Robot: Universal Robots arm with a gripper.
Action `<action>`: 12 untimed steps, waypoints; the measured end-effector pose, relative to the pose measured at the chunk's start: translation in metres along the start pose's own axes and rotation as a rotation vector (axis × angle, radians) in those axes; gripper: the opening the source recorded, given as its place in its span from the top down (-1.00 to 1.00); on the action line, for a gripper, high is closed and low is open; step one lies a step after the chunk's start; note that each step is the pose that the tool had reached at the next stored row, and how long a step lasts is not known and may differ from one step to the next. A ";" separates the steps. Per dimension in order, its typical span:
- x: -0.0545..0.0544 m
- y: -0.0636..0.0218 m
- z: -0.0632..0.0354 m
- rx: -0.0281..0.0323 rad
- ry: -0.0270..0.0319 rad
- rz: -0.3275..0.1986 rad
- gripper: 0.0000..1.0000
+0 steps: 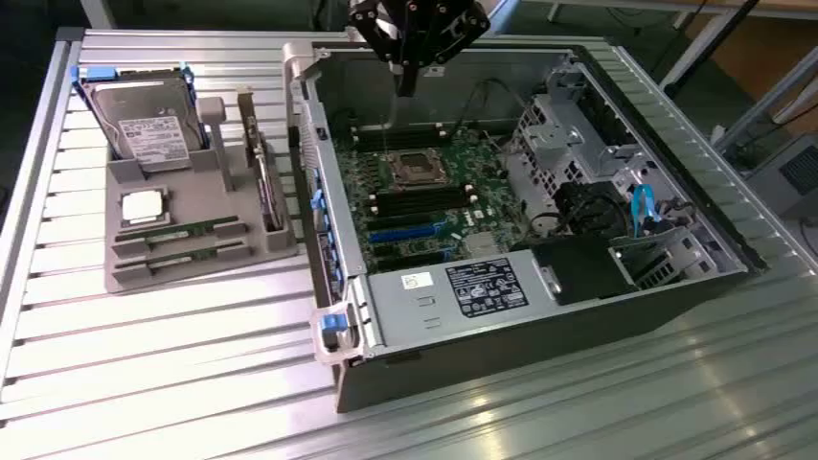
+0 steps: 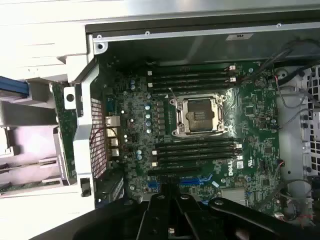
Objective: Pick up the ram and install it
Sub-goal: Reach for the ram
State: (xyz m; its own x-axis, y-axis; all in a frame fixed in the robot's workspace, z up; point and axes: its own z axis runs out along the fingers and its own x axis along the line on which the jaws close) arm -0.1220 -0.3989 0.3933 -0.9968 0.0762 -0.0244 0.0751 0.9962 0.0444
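While your hand [image 1: 405, 88] hangs above the open computer case [image 1: 537, 297], fingers pressed together on nothing, the ram [image 1: 172, 233] stands on edge in a groove of the grey tray [image 1: 128, 278] on the surface [image 1: 153, 383]. It is outside the case and well apart from the hand, with a twin stick [image 1: 182, 255] just beside it. Watch the pinch: closed fingers would, by my judgement, strike the stick's upper edge rather than straddle it, and a thin board in a shallow groove could tip or skid. The twin sits close enough for a fingertip to catch it too. On the motherboard [image 2: 150, 115], the memory slots [image 2: 195, 150] run just beside the CPU socket [image 2: 196, 116] — a tilted or misaligned stick could jam against a slot's latches or foul the socket.
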 end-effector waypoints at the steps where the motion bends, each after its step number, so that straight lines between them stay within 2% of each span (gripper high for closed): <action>1: 0.018 -0.0013 -0.0005 0.0000 -0.0001 0.000 0.80; 5: 0.028 -0.0021 -0.0008 0.0000 0.0000 0.000 0.80; 12: 0.036 -0.0027 -0.0010 -0.0001 -0.0001 0.000 0.80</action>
State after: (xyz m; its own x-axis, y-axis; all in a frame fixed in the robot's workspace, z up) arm -0.1581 -0.3989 0.3933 -0.9968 0.0762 -0.0245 0.0751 0.9962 0.0444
